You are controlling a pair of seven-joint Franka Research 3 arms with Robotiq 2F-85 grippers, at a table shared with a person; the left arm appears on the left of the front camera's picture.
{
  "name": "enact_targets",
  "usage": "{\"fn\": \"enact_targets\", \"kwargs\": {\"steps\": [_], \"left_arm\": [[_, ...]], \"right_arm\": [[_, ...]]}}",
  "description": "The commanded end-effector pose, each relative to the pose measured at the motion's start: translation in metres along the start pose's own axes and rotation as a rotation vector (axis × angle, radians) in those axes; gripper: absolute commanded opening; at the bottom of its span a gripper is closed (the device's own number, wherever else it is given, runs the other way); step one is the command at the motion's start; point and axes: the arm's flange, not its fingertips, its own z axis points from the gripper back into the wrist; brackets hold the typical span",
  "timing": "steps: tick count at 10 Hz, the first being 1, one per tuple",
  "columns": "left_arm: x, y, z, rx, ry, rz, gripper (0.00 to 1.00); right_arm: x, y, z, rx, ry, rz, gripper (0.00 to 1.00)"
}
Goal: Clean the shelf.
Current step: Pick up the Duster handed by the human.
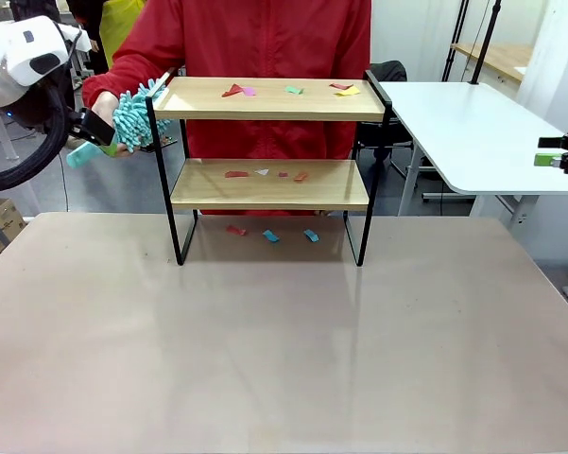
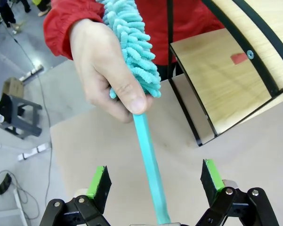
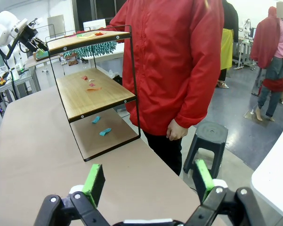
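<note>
**Twelve scraps, one shelf, one duster**

One shelf [image 1: 265,111] with two boards stands on one brown tabletop [image 1: 265,359].

The top board [image 1: 198,96] carries five paper scraps: red [image 1: 232,91], pink [image 1: 249,91], green [image 1: 294,90], red [image 1: 341,86] and yellow [image 1: 350,93].

The lower board [image 1: 335,187] carries four: red [image 1: 236,174], white [image 1: 262,172], a small purple [image 1: 284,174] and orange [image 1: 301,176].

Three lie on the tabletop beneath: one red [image 1: 236,230] and two teal [image 1: 270,235] [image 1: 310,235].

There is one teal duster [image 1: 132,118], held by one hand [image 1: 104,102].

One white tabletop [image 1: 473,132] stands behind, and there are two dark stools [image 3: 209,136].
</note>
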Motion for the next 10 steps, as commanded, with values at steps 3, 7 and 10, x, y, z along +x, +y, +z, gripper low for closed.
{"fn": "enact_targets", "kwargs": {"steps": [3, 7, 10], "left_arm": [[-0.002, 0.013, -0.012, -0.006, -0.006, 0.012, 0.61], [0.001, 0.015, -0.015, 0.005, 0.016, 0.011, 0.0], [0.002, 0.014, -0.014, 0.033, -0.013, 0.02, 0.0]], "right_arm": [[0.002, 0.0, -0.001, 0.001, -0.001, 0.003, 1.0], [0.002, 0.0, -0.001, 0.001, -0.001, 0.003, 1.0], [0.002, 0.0, -0.001, 0.001, -0.001, 0.003, 1.0]]}}
